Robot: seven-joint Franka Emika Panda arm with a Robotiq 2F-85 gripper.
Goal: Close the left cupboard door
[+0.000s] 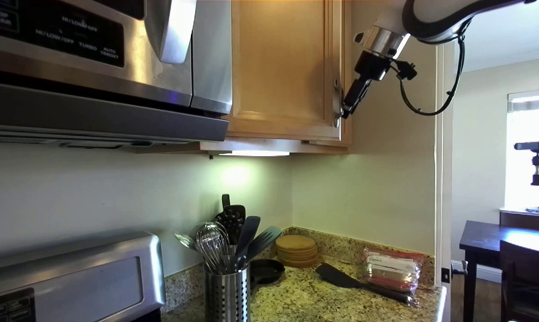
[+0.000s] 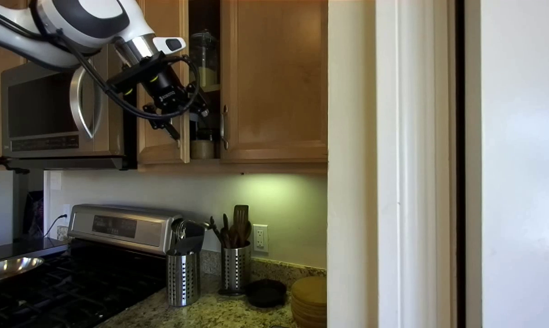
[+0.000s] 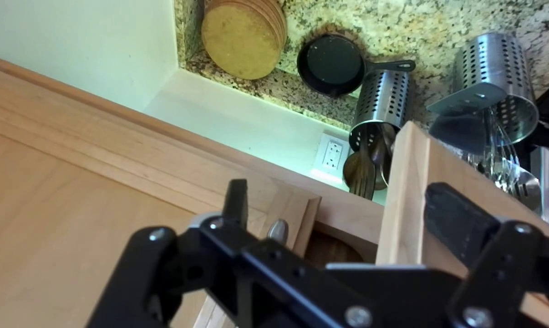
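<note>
One door was waiting for you: the left cupboard door (image 1: 280,67) stood ajar beside the microwave (image 2: 42,111), while the right door (image 2: 274,82) looked closed. You were, as I judged it, at the step of placing your claw (image 3: 338,196) at the door, and the full swing was not yet done. Its fingers (image 3: 456,223) stood apart, and in the wrist view the free edge of the door was between them (whether the outer finger touched the wood, I could not tell). The next move probably called for a gentle push inward on the outer face, with the finger on the opening's side drawn away in good time, because otherwise it could be pinched. Below, the speckled counter (image 1: 296,304) carried two perforated metal holders (image 2: 182,279) with utensils (image 1: 248,233), a small black skillet (image 2: 266,294) and a stack of round tan discs (image 1: 296,250), and a dark spatula (image 1: 341,278) lay in front of a clear and red packet (image 1: 392,268). Farther away in the room, a dark table (image 1: 479,233) stood near a bright window (image 1: 531,129).
</note>
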